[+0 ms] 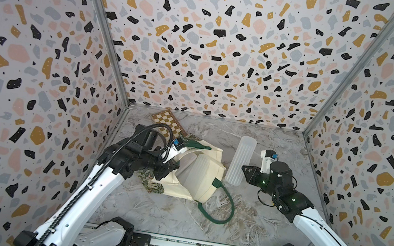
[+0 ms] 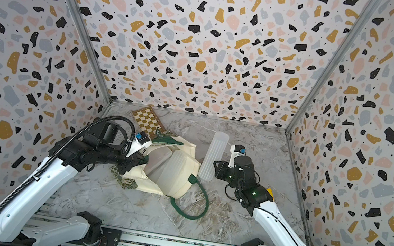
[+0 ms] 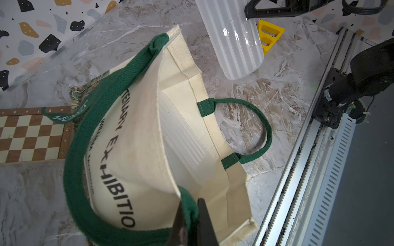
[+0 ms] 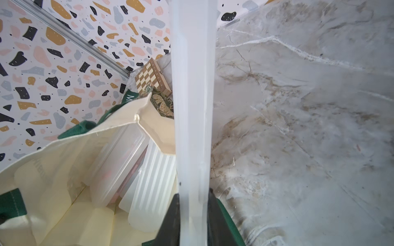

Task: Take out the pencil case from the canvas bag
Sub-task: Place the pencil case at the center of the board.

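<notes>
Left pincer (image 3: 190,216) clenches handle (image 3: 74,166) | right pincer (image 4: 193,217) grasps one pencil case (image 4: 191,106) | canvas bag (image 1: 205,182): two boxes (image 4: 153,181)

The bag (image 1: 203,181) is cream, with dark green handles (image 3: 74,170), dark lettering (image 3: 110,174) and a green-and-tan leafy patch (image 1: 150,185). The case (image 1: 241,160) is frosted white, ribbed. The chessboard (image 1: 167,122) shows brown and cream checks. The table (image 1: 173,222) is grey marble veined brown; the walls (image 1: 27,46) carry black, mustard, pink and grey blotches on white.
</notes>
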`<state>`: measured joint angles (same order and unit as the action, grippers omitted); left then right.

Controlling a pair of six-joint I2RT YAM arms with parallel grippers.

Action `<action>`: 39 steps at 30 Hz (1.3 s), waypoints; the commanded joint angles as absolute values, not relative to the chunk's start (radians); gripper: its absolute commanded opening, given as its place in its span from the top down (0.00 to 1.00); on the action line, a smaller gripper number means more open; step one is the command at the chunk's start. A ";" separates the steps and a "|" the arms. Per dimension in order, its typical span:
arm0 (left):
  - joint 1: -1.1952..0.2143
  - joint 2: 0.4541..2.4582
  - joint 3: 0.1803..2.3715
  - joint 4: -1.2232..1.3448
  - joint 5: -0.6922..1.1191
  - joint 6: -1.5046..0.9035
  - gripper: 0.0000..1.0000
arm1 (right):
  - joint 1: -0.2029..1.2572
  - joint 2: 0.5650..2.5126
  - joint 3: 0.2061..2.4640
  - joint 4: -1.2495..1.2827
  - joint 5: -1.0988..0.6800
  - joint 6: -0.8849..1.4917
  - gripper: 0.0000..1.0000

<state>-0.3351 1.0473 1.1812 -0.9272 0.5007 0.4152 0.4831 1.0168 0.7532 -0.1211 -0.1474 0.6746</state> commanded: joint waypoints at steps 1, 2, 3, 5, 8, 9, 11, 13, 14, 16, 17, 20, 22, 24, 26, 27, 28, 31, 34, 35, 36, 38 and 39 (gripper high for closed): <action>-0.333 1.040 1.248 -0.900 0.573 0.451 1.00 | 0.423 1.043 0.832 -0.108 -0.199 0.621 1.00; -0.333 1.042 1.253 -0.905 0.580 0.450 1.00 | 0.401 1.059 0.845 -0.103 -0.210 0.616 1.00; -0.334 1.043 1.260 -0.910 0.584 0.451 1.00 | 0.382 1.075 0.858 -0.098 -0.217 0.610 1.00; -0.333 1.042 1.266 -0.914 0.581 0.447 1.00 | 0.350 1.107 0.880 -0.090 -0.225 0.599 1.00; -0.333 1.037 1.276 -0.942 0.574 0.462 1.00 | 0.300 1.158 0.906 -0.076 -0.226 0.592 1.00; -0.334 1.032 1.278 -0.951 0.568 0.470 1.00 | 0.284 1.174 0.911 -0.066 -0.229 0.592 1.00; -0.334 1.013 1.269 -0.951 0.558 0.479 1.00 | 0.251 1.217 0.923 -0.045 -0.238 0.592 1.00; -0.333 0.997 1.252 -0.948 0.555 0.478 1.00 | 0.224 1.258 0.935 -0.023 -0.248 0.598 1.00; -0.333 0.990 1.249 -0.957 0.565 0.475 1.00 | 0.211 1.280 0.940 -0.008 -0.254 0.602 1.00; -0.333 0.995 1.259 -0.998 0.602 0.491 1.00 | 0.191 1.321 0.952 0.017 -0.256 0.613 1.00; -0.334 0.997 1.262 -1.010 0.611 0.491 1.00 | 0.181 1.346 0.961 0.028 -0.256 0.617 1.00; -0.333 0.995 1.262 -1.028 0.594 0.491 1.00 | 0.162 1.413 0.987 0.057 -0.257 0.633 1.00; -0.333 0.990 1.251 -1.020 0.562 0.493 1.00 | 0.156 1.455 1.004 0.076 -0.255 0.642 1.00; -0.333 0.984 1.234 -0.999 0.527 0.495 1.00 | 0.151 1.497 1.022 0.083 -0.246 0.652 1.00; -0.333 0.981 1.226 -0.986 0.504 0.495 1.00 | 0.147 1.529 1.032 0.093 -0.237 0.663 1.00; -0.334 0.981 1.227 -0.986 0.501 0.495 1.00 | 0.146 1.544 1.036 0.100 -0.234 0.666 1.00; -0.334 0.982 1.227 -0.989 0.503 0.492 1.00 | 0.145 1.556 1.037 0.104 -0.231 0.671 1.00; -0.333 0.989 1.222 -0.996 0.526 0.482 1.00 | 0.138 1.592 1.039 0.119 -0.234 0.678 1.00; -0.332 0.987 1.204 -0.993 0.541 0.482 1.00 | 0.129 1.627 1.039 0.132 -0.250 0.679 1.00; -0.331 0.988 1.197 -0.988 0.539 0.482 1.00 | 0.125 1.639 1.040 0.135 -0.255 0.678 1.00; -0.330 0.988 1.193 -0.982 0.534 0.482 1.00 | 0.122 1.650 1.040 0.136 -0.257 0.678 1.00; -0.327 0.988 1.180 -0.966 0.514 0.474 1.00 | 0.115 1.667 1.039 0.137 -0.259 0.675 1.00; -0.323 0.988 1.175 -0.963 0.509 0.473 1.00 | 0.113 1.673 1.039 0.139 -0.260 0.675 1.00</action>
<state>-0.3344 1.0054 1.1877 -1.0389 0.5003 0.4786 0.1226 1.6775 1.0035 0.1043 -0.2478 0.6727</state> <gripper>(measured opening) 0.053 0.191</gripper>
